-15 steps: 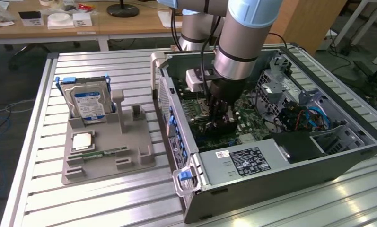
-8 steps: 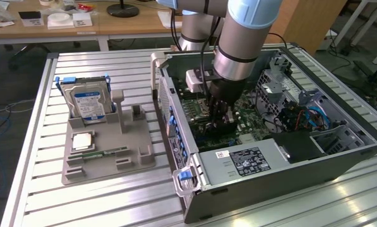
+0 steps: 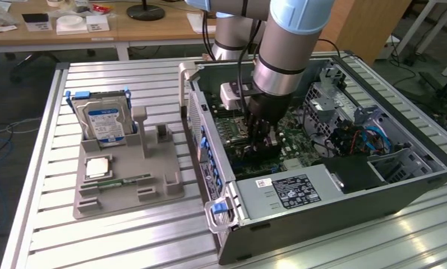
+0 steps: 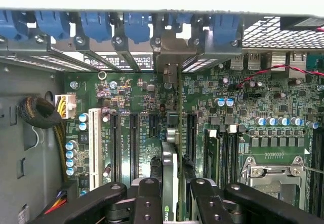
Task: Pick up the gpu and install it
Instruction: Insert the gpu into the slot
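Observation:
My gripper (image 4: 174, 206) is down inside the open computer case (image 3: 321, 190), over the motherboard (image 4: 126, 97). Its two black fingers (image 4: 149, 198) are shut on the gpu (image 4: 174, 148), a thin card seen edge-on between them. The card runs from the fingers to its silvery end bracket (image 4: 169, 57) at the case's rear slot openings, in line with the black expansion slots (image 4: 134, 138). I cannot tell whether its edge is seated in a slot. In the exterior view the gripper (image 3: 261, 143) hangs upright over the board, with the card mostly hidden behind the fingers.
Blue slot latches (image 4: 96, 24) line the case's rear wall. The processor socket (image 4: 273, 171) and a sleeved cable bundle (image 4: 40, 112) flank the slots. Outside the case, a grey holder (image 3: 126, 193) carries a silver hard drive (image 3: 104, 123) and a green memory stick (image 3: 122, 182).

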Controlling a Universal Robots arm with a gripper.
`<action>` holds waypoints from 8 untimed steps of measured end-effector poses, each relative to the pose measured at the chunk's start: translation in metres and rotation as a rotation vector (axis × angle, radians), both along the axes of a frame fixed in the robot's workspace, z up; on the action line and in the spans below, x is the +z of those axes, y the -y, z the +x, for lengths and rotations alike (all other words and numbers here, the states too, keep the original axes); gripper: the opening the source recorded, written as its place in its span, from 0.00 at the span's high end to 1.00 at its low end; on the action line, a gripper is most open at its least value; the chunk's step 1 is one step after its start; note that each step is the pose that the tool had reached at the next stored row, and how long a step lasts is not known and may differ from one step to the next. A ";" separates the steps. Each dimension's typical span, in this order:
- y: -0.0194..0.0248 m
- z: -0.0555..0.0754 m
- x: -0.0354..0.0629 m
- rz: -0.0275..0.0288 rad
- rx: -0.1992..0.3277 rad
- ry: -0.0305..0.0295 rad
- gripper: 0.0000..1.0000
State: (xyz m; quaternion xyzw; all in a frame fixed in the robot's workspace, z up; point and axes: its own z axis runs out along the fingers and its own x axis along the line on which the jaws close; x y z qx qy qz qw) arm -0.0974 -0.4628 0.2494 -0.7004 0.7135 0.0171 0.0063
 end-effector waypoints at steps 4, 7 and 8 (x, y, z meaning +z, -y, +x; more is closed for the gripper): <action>0.0000 0.000 -0.0001 0.0002 0.000 0.0001 0.67; 0.0000 0.000 0.0000 0.0000 0.000 0.0000 0.60; 0.0000 0.000 0.0000 0.0000 0.000 -0.0001 0.60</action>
